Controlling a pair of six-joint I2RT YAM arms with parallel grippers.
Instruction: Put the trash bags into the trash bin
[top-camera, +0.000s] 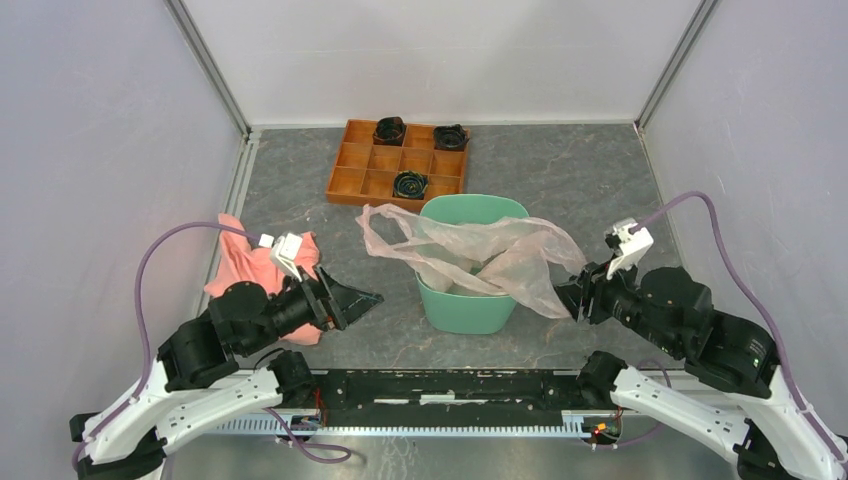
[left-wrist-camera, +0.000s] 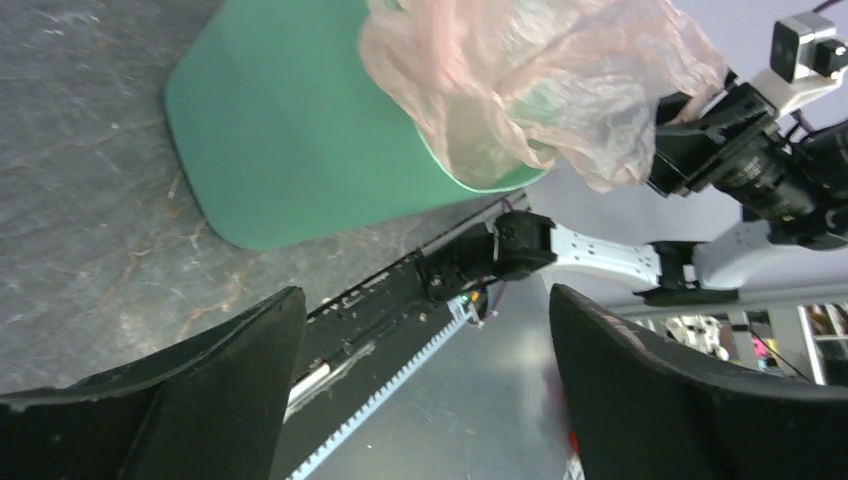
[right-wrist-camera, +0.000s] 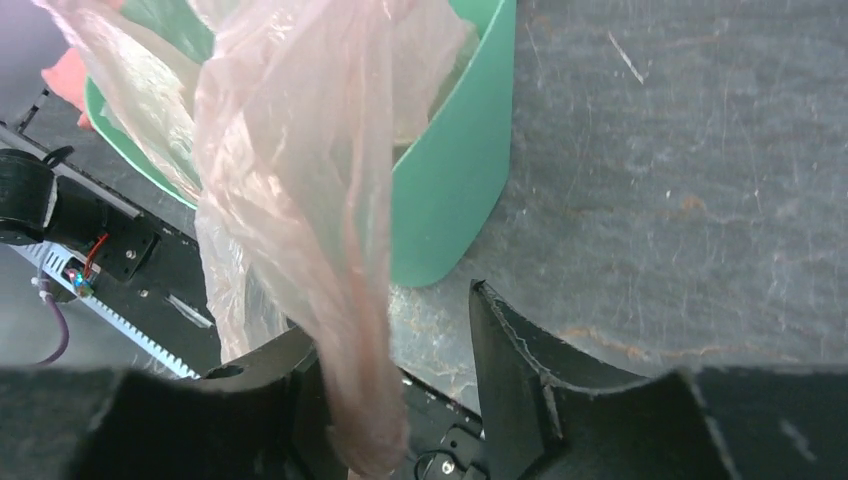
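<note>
The mint-green trash bin (top-camera: 465, 310) stands upright at the table's middle front. A translucent pale-pink trash bag (top-camera: 480, 250) lies crumpled across its rim, partly inside, with one end trailing over the left side and one over the right. My right gripper (top-camera: 568, 300) is at that right end; in the right wrist view its jaws (right-wrist-camera: 395, 320) stand apart and the bag (right-wrist-camera: 300, 200) hangs against one finger beside the bin (right-wrist-camera: 450, 200). My left gripper (top-camera: 372, 298) is open and empty, left of the bin (left-wrist-camera: 300, 130), its jaws (left-wrist-camera: 425, 295) wide apart.
An orange compartment tray (top-camera: 400, 160) with three black rolls sits behind the bin. A salmon-pink cloth (top-camera: 250, 265) lies at the left under my left arm. The black base rail (top-camera: 450, 385) runs along the near edge.
</note>
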